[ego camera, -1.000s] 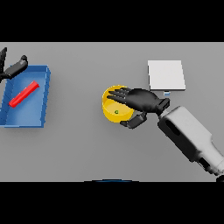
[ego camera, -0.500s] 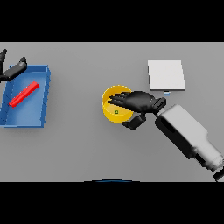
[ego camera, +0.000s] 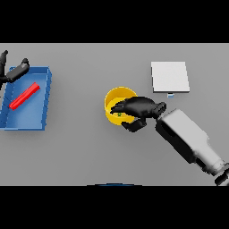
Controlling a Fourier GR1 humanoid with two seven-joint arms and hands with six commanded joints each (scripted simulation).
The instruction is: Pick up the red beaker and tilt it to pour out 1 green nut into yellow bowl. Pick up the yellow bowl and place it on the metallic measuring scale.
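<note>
Gripping yellow bowl (ego camera: 114, 99) rim, right hand (ego camera: 138, 107) fingers (ego camera: 120, 107) inside

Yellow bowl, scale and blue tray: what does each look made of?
The yellow bowl looks like matte plastic: uniform bright colour, no glints. The scale is a flat, pale grey square that could be brushed metal, though its even tone leaves that open. The blue tray looks like moulded plastic, solid-coloured with raised walls. The red beaker lying in it appears plastic too.
</note>
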